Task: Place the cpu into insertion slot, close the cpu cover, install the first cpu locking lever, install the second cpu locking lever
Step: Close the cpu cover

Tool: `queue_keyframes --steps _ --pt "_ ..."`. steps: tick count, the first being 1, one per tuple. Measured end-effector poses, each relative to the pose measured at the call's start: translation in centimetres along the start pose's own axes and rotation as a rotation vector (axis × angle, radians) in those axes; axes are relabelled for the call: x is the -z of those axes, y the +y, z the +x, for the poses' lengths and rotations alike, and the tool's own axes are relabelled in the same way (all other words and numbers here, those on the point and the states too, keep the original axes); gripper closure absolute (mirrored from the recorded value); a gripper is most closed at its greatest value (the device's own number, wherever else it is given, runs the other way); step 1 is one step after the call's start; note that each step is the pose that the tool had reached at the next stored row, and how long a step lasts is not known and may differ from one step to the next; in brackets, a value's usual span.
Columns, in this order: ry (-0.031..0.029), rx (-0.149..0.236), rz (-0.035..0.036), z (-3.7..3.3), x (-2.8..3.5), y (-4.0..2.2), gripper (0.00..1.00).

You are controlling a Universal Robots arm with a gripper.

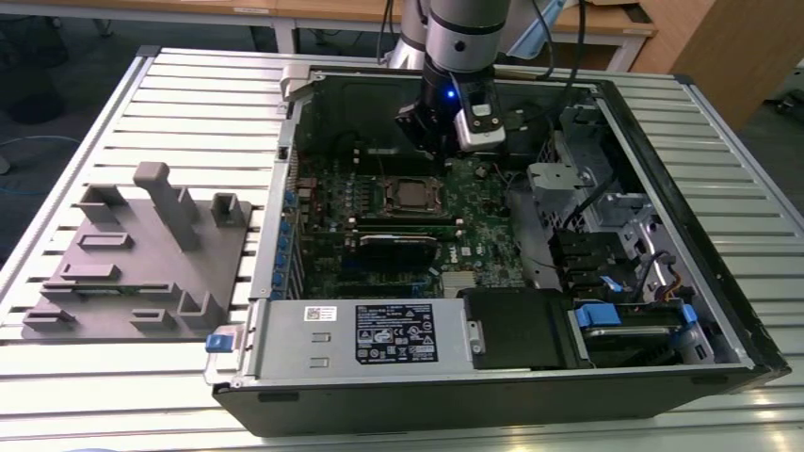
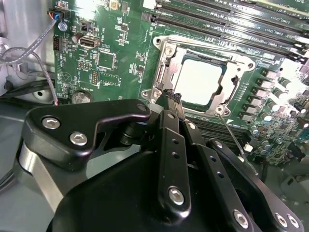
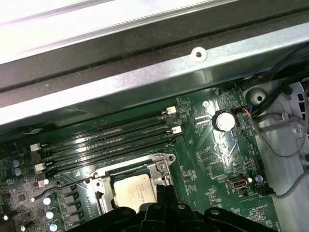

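Inside an open computer case [image 1: 503, 400] on a slatted surface [image 1: 188, 104], the gripper [image 2: 172, 98] hangs low over the green motherboard [image 2: 116, 43]. Its fingers are pressed together and hold nothing, with the tips just beside the edge of the cpu cover [image 2: 166, 72]; contact cannot be told. The cpu [image 2: 200, 79] lies in the insertion slot [image 2: 205, 54], the cover frame lying down around it.
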State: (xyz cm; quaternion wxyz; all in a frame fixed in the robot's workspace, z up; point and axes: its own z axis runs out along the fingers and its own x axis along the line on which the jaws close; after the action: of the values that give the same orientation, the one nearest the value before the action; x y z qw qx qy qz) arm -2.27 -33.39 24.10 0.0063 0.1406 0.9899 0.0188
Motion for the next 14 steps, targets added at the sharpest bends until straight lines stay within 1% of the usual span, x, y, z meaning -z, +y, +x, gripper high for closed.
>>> queue_keyframes --steps 14 --pt "0.0015 0.038 -0.0002 0.02 -0.01 -0.01 0.9"
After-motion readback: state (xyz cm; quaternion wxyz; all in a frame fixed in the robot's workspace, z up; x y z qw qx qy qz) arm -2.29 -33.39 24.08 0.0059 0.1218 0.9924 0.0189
